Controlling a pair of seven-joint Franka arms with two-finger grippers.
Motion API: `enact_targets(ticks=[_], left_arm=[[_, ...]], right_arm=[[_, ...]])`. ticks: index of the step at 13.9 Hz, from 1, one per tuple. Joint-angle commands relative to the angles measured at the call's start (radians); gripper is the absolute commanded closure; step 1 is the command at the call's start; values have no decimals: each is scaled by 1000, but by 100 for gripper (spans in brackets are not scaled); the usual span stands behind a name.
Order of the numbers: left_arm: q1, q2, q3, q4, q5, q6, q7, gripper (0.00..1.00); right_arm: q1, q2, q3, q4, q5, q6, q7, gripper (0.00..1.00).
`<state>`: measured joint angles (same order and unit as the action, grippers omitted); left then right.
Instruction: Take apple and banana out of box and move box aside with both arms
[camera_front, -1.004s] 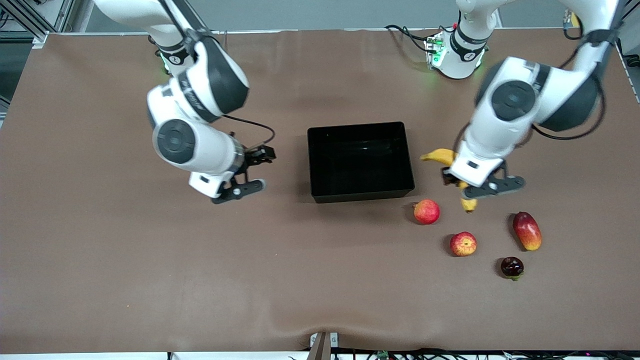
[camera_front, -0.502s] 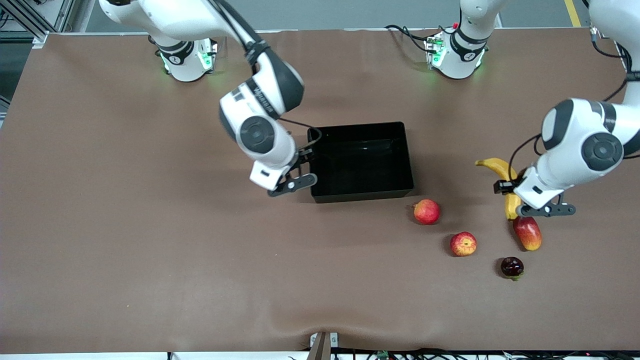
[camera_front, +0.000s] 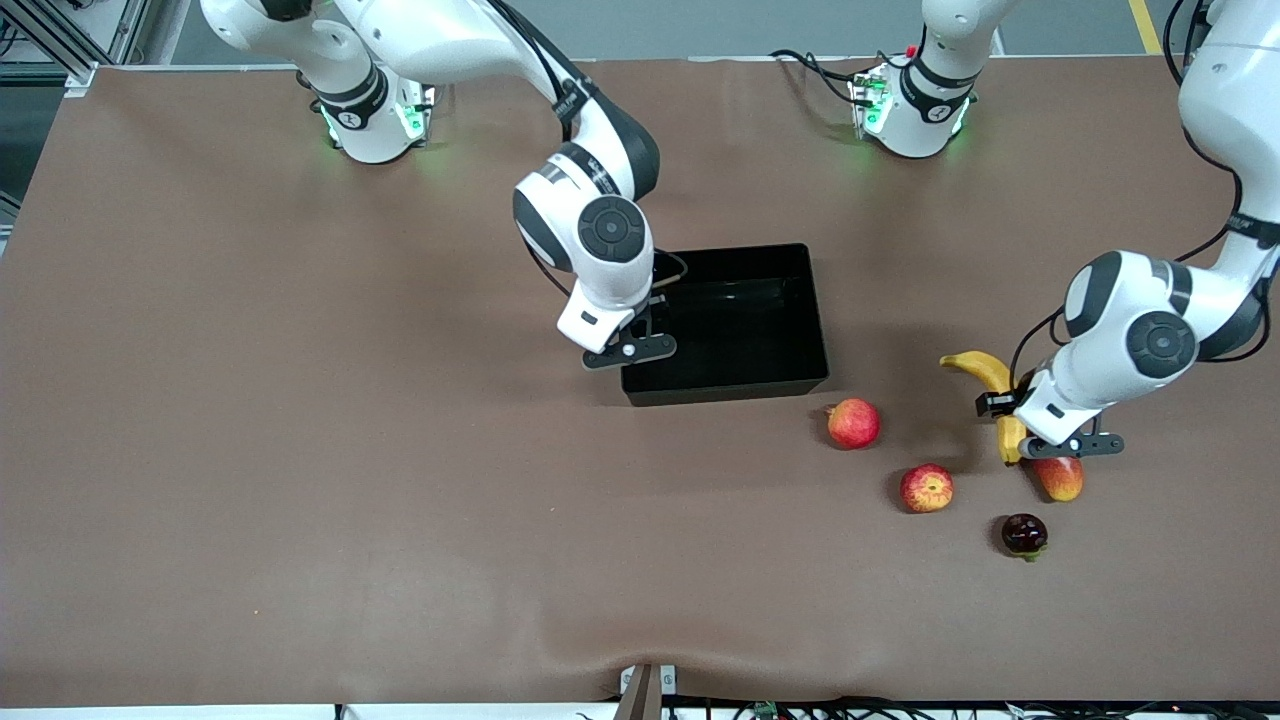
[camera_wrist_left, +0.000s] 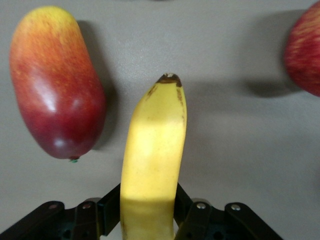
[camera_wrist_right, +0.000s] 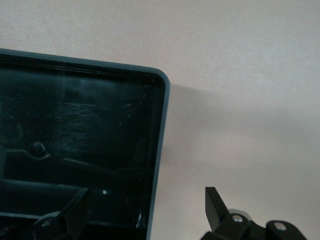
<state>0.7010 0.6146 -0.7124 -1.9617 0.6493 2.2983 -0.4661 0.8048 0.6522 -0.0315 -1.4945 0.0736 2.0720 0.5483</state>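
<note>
Left gripper (camera_front: 1012, 425) clamped on long curved yellow banana (camera_front: 992, 385), held in the air over oval red-yellow mango (camera_front: 1060, 478) at the left arm's end of the brown table (camera_front: 300, 450). Right gripper (camera_wrist_right: 150, 210) spread wide, holding nothing, straddling the wall of shallow glossy black plastic tray (camera_front: 790, 300) at mid-table. Small round red apple with yellow streaks (camera_front: 926, 488) sits on table, nearer the camera than tray.

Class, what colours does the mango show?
The mango is red, shading to yellow at one end; clearest in the left wrist view.

the right gripper (camera_wrist_right: 145, 212) hangs with fingers spread astride the black tray's (camera_wrist_right: 161, 130) wall.
</note>
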Motion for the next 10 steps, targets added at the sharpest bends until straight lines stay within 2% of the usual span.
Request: enact_targets(ticks=[1,2,3,4,5,6,7,10], left_arm=[[-21,65,-1,29,125,33,-130,100],[-23,85,-2,35,151,41,-150,96],[-23,97,-1,49,154,41,-152,78],[-24,100,-1,52,154,41,-152,54],[-24,99,-2,52,154,41,-152,20],[-23,94,-2,52,154,41,-141,0],[-23,87,-5,58,154,41,-138,0],[-18,34,-48,82,139,-20,-140,0]], right_arm=[[19,3,-10,-41,-11,51,25,0],[19,15,-10,-39,-11,53,25,0],[20,21,-10,-41,-11,56,25,0],[21,23,-10,-41,-9,56,25,11],[21,23,-10,-42,-9,56,25,39],[22,23,-10,-43,-9,54,25,74],[24,21,-10,-43,-9,53,25,100],[24,15,-10,-46,-9,42,27,100]])
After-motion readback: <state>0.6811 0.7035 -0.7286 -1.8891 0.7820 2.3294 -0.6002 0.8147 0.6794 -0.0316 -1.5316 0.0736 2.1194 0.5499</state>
